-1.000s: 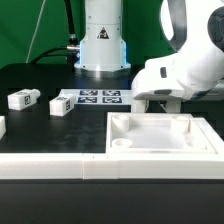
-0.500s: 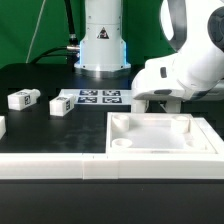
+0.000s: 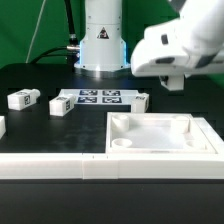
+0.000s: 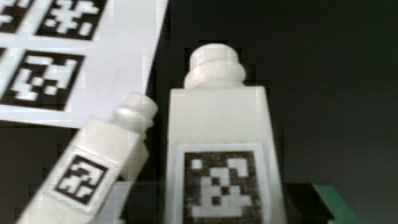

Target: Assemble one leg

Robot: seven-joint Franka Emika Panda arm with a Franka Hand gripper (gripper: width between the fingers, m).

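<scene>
White leg (image 4: 221, 135) lies on the table (image 3: 40, 75) beside the marker board (image 3: 100, 97), while my raised claw (image 3: 172, 82), partly open, grips another white leg.

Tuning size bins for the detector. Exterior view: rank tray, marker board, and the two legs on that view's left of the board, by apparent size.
1. tray: largest, though also nearest the camera.
2. marker board.
3. outer leg and inner leg: look alike, not ranked against each other.

Marker board (image 3: 100, 97) flat on black table (image 3: 50, 135); white tray (image 3: 150, 118) near front, exterior view's right.
</scene>
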